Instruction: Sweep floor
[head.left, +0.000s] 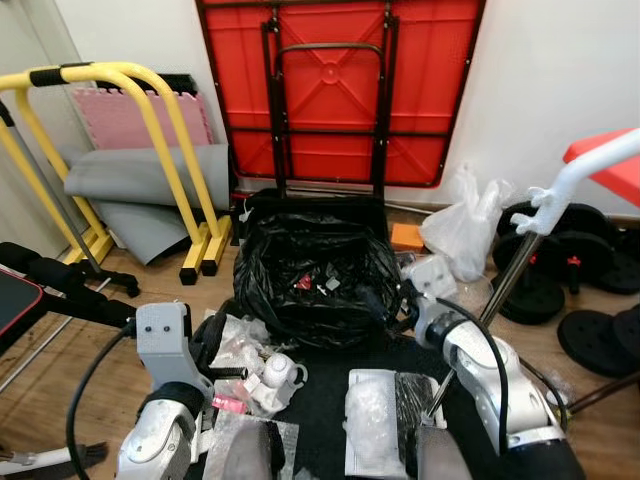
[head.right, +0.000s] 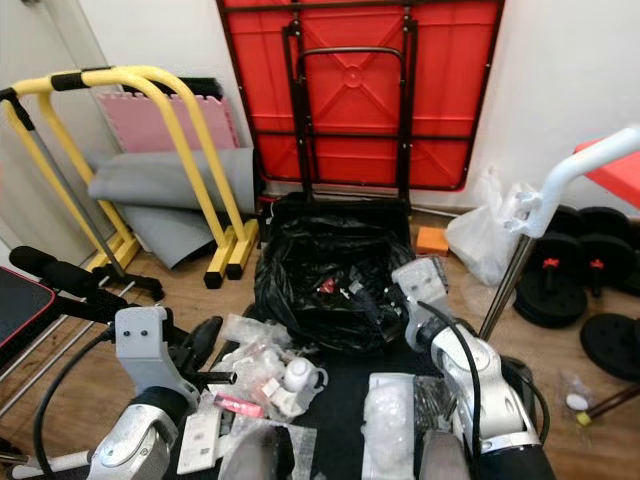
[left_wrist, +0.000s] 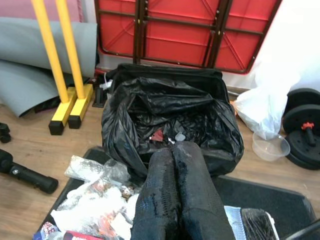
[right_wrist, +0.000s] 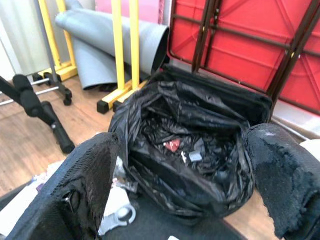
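Note:
A black trash bag (head.left: 315, 275) lines an open bin on the wooden floor, with a red scrap (left_wrist: 158, 135) and other bits inside. In front of it, on a black mat (head.left: 320, 390), lies a heap of litter (head.left: 262, 375): crumpled clear wrappers, a small white piece and a pink packet (head.left: 228, 403). My left gripper (left_wrist: 172, 150) is shut and empty, hovering over the litter and pointing at the bag's near rim. My right gripper (right_wrist: 182, 145) is open, its fingers spread wide before the bag's right side. Two clear plastic packs (head.left: 372, 420) lie on the mat between my arms.
A red folded table (head.left: 330, 90) leans on the wall behind the bag. Yellow bars (head.left: 150, 110), a grey rolled mat (head.left: 140, 175) and a black padded bar (head.left: 60, 280) stand left. A white plastic bag (head.left: 465, 230), weight plates (head.left: 590, 270) and a white-handled pole (head.left: 560, 190) crowd the right.

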